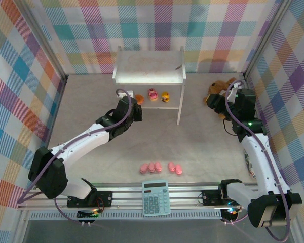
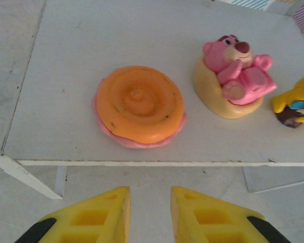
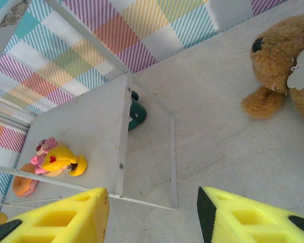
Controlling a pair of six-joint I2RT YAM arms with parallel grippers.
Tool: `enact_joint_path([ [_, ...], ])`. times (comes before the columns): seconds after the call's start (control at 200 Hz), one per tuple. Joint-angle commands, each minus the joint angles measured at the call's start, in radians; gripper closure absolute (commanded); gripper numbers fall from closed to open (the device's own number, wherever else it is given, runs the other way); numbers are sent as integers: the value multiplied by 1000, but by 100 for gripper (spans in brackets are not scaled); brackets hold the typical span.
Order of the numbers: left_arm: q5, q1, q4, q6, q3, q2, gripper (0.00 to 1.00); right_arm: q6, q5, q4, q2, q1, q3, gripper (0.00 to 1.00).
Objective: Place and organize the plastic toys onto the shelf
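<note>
The left hand (image 2: 149, 212) hovers at the front edge of the white shelf's (image 1: 149, 68) lower board, its yellow fingers slightly parted and grasping nothing. On that board, side by side, sit the orange disc (image 2: 139, 104), the pink bear-like figure in a cream cup (image 2: 233, 81) and the yellow duck (image 2: 296, 101). Five pink pigs (image 1: 151, 167) lie in a row on the counter (image 1: 202, 147), near the teal calculator (image 1: 156, 197). The right hand (image 3: 152, 212) is half open and empty near the brown plush animal (image 3: 283, 66).
</note>
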Motion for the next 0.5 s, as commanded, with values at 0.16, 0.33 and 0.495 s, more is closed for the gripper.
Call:
enact_joint_path([
  [0.16,-5,37,17,-19,49,44,73,-13,-10,33,21,-9,3,49],
  [0.33,-5,45,11,-16,69,70,73,-16,-9,38,33,-9,2,49],
  [0.495,-7,52,6,-16,82,87,73,-18,-8,42,45,-9,3,49],
])
